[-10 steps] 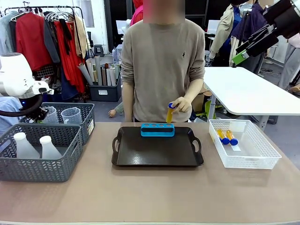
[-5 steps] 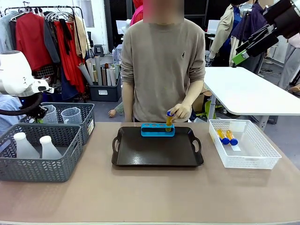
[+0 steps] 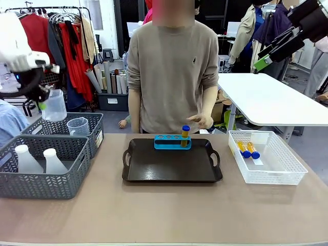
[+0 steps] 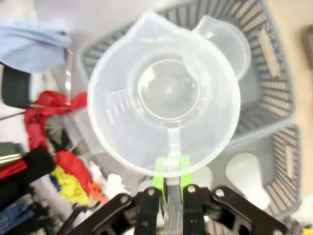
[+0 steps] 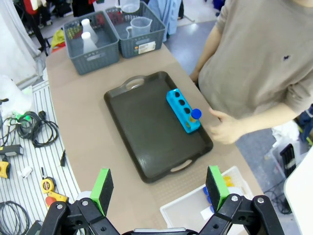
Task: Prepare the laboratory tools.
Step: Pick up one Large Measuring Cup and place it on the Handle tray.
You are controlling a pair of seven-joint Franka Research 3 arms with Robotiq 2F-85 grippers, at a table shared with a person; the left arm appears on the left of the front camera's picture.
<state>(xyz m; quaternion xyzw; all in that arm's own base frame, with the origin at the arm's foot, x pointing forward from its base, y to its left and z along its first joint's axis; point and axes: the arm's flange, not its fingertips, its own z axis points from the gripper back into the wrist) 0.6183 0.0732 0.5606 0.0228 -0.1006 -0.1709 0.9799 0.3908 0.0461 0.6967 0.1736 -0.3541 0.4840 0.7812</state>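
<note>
two grey baskets [image 3: 46, 180] sat at the left of the tan table [image 3: 164, 215], a clothes rack [image 3: 61, 41] behind. upper left, the left gripper [image 3: 43, 102] pinched the clear beaker [image 3: 54, 107] by its handle above them; upper right, the right gripper [image 5: 160, 187] hung raised, fingers wide.

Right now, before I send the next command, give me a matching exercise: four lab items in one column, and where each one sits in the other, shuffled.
1. clear beaker
2. conical flasks
3. upright tube
4. two lying tubes

A. white basket
B. blue rack on the dark tray
C. pinched by its handle in the left fingers
D. near grey basket

Pairs: 1-C, 2-D, 3-B, 4-A
</note>
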